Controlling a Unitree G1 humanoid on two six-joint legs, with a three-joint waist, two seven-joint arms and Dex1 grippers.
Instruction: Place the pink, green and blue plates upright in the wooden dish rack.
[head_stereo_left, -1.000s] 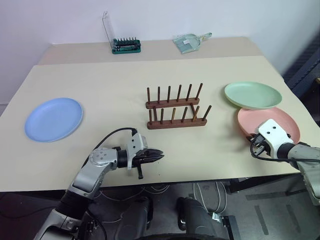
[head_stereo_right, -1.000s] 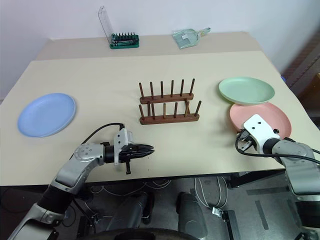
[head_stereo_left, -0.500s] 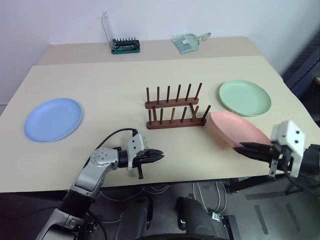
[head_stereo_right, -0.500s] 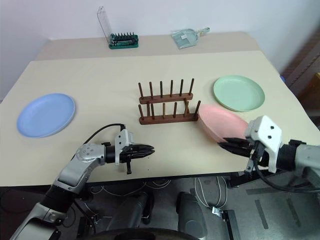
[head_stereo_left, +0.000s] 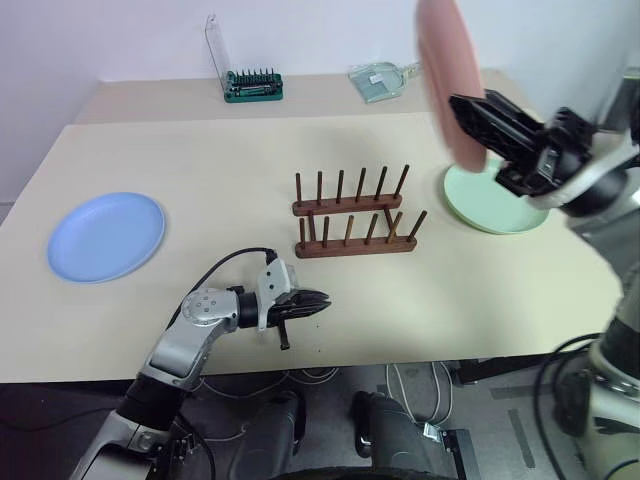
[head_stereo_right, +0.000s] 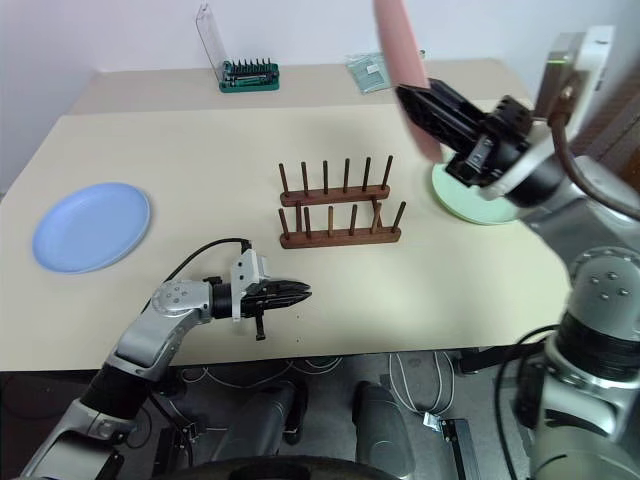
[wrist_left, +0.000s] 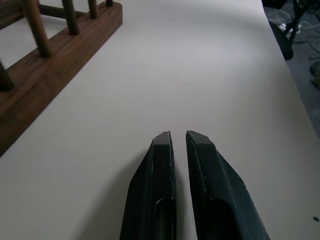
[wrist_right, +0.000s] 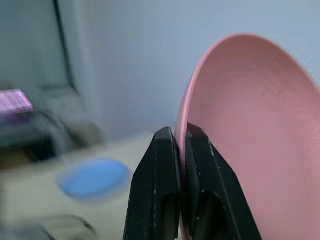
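Table (head_stereo_left: 200, 150): wrist view shows pink plate (wrist_right: 250, 130) pinched.

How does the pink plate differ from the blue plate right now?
The pink plate is up in the air, pinched at its rim by the right gripper; the blue plate rests on the table. The pink plate stands nearly on edge; the blue plate lies flat. The pink plate is above the table's right side; the blue plate sits at the left. Both are plain round plates, outside the wooden dish rack.
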